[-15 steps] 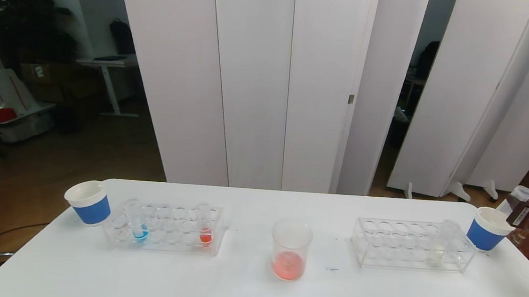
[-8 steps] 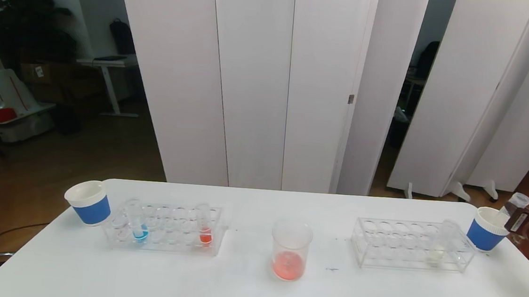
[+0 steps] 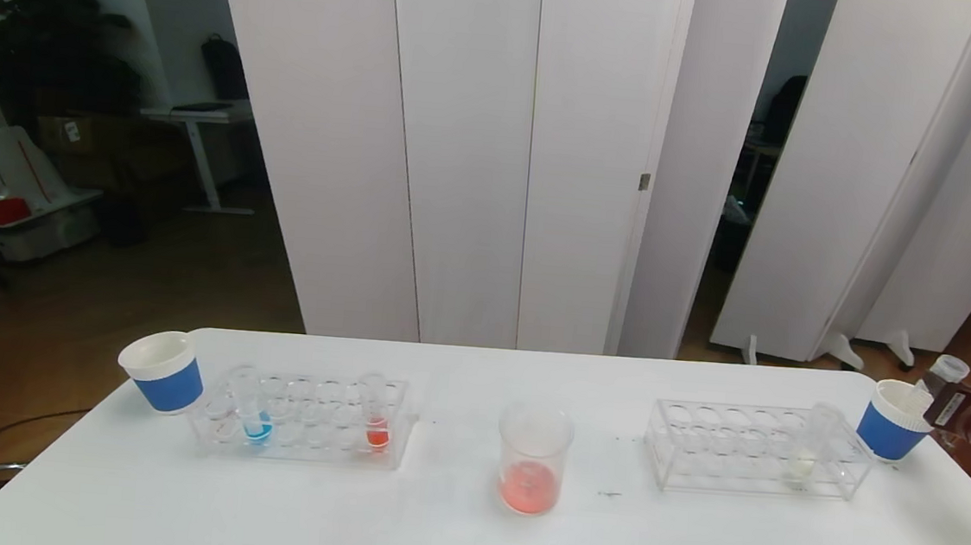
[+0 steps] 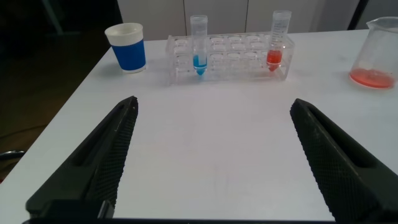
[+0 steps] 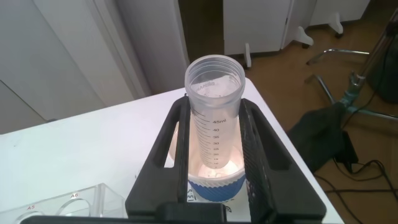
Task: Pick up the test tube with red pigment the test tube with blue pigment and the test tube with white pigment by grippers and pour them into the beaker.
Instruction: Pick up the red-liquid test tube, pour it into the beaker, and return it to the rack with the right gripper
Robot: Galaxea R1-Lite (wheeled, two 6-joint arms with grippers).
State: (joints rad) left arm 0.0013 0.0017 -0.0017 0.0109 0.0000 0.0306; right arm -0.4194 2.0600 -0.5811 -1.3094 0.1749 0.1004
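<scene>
clamping an emptied clear tube (image 5: pixel 213 112) between its jaws, the right gripper (image 5: pixel 214 155) is lowering it over the blue paper cup (image 3: pixel 894 421) at the table's (image 3: pixel 464 539) right edge — likely discarding it after pouring. the beaker (image 3: pixel 532 458) is sitting mid-table with red liquid, well apart from those jaws, while the left gripper (image 4: pixel 214 155) is hanging near the table, jaws wide apart, facing the blue-pigment tube (image 4: pixel 199 43) in its rack (image 4: pixel 230 59).

Even, bright overhead light on white worktop (image 3: pixel 431 528); soft, faint shadows. Background room dim at left. Head view bows at edges. Wrist views blur nearest foreground.
</scene>
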